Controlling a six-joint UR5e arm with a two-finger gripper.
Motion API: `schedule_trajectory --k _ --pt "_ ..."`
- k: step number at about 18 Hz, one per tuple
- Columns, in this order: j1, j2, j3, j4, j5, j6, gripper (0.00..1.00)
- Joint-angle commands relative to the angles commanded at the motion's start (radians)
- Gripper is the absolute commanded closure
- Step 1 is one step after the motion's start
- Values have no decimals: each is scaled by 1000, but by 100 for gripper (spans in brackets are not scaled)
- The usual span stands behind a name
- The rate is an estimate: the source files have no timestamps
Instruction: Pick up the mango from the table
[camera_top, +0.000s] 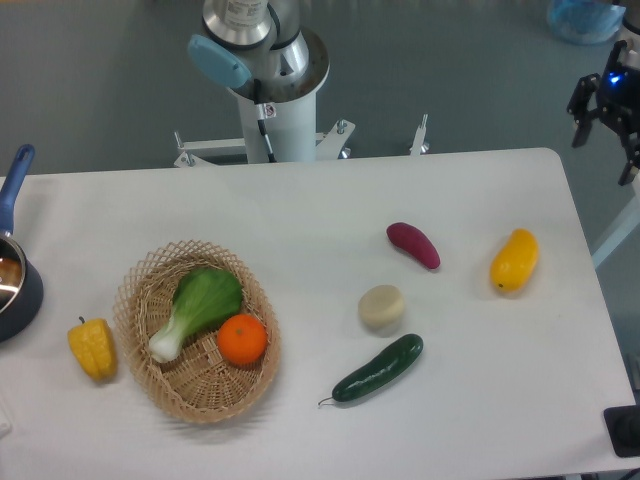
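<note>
At the near edge of the white desk (300, 430), a dark green cucumber (378, 369) lies slanted right of centre; to its left sits a wicker basket (143, 300) holding a leafy green bok choy (196, 308) and a round orange (242, 339); a lumpy yellow bell pepper (93, 349) rests just beside the basket's left rim; a pale round bun-like item (381, 307) sits just beyond the cucumber; farther on, a dark red sweet potato (413, 245) lies tilted; the mango (514, 260), glossy yellow-orange, lies alone well to the right, near the desk's right edge, touching nothing; at the far left edge a dark pot with a blue handle (15, 250) is partly cut off; beyond the far edge stands the white robot base (270, 90); the hand (610, 105) hangs at the far right, off the desk's corner, well apart from the mango, holding nothing, its fingers seemingly spread, though too small to tell for certain.
</note>
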Motion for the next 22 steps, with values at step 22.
schedule_trajectory --k 22 --pt "-40 17 -138 170 -37 -293 0"
